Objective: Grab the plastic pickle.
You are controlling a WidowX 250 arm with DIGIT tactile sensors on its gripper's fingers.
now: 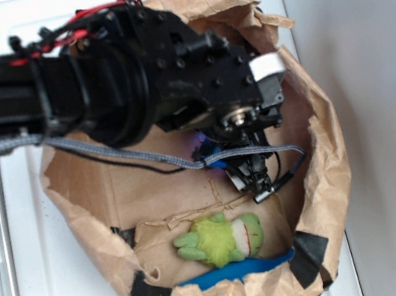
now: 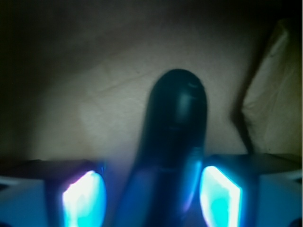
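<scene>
Fingers (image 2: pixel 80 198) glow blue on either side of the pickle (image 2: pixel 175 142), which stands between them with its rounded dark tip pointing away from the wrist camera; the gripper (image 2: pixel 150 201) looks closed on it, though actual contact is blurred. From the exterior view the gripper (image 1: pixel 243 167) is reaching down inside a brown paper bag (image 1: pixel 318 135), pickle hidden beneath the arm. Nearer the bag's rim lies a light green plush toy (image 1: pixel 221 239), apart from the gripper, beside a blue strip (image 1: pixel 234 272)
</scene>
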